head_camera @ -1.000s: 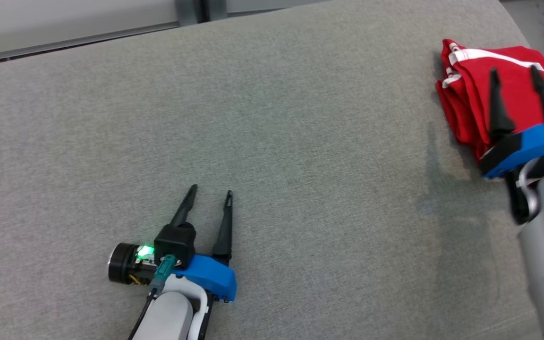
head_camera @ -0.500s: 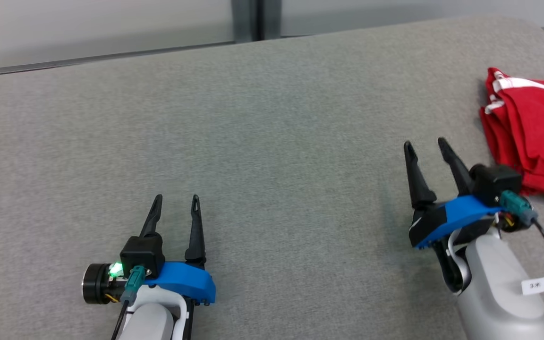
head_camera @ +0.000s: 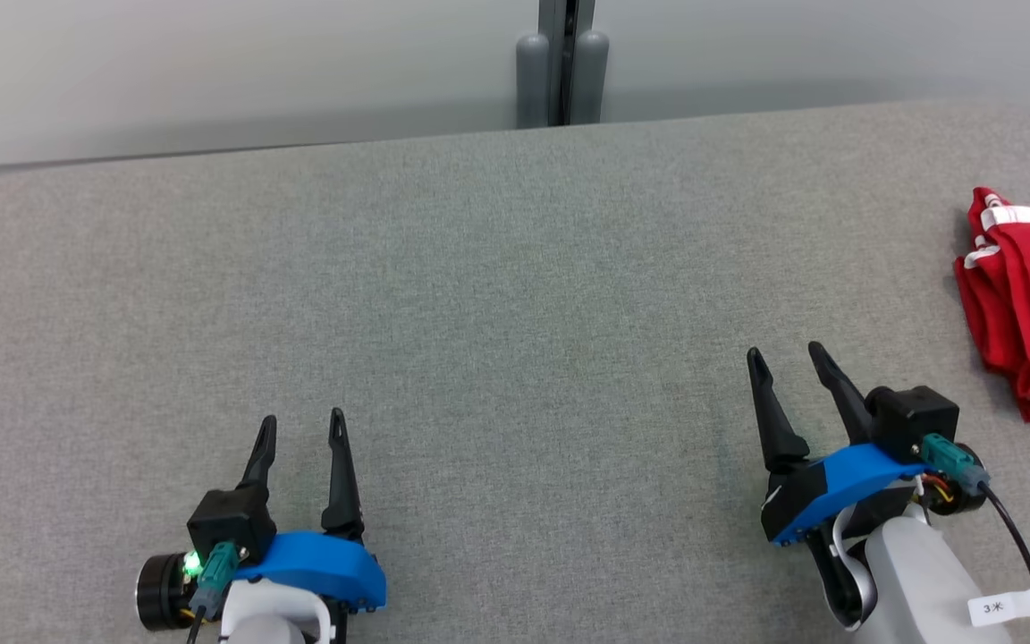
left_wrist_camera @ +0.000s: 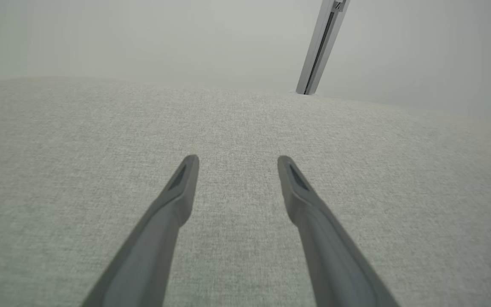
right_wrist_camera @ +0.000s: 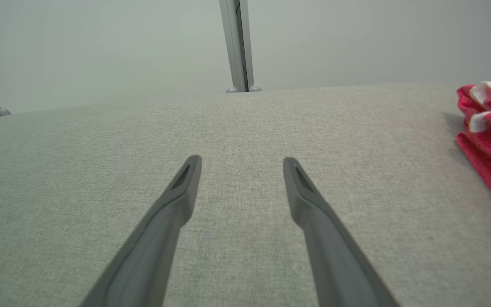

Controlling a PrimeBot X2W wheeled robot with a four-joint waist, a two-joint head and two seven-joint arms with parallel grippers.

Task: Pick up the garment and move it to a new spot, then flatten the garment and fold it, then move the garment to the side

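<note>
Surface: grey woven-fabric tabletop [head_camera: 497, 268]. Item: red cloth garment with white trim [head_camera: 1029, 304], lay folded at its far right edge; likely light, limp, best pinched through stacked layers. Both left gripper [head_camera: 301, 418] and right gripper [head_camera: 786, 351]: fingers stood spread, empty.

The surface [head_camera: 497, 295] is looked down upon from the head and skimmed low from each wrist toward the far wall [head_camera: 211, 72], the post [head_camera: 588, 76] being shared by all views, the garment [head_camera: 1029, 304] by head and right wrist.
</note>
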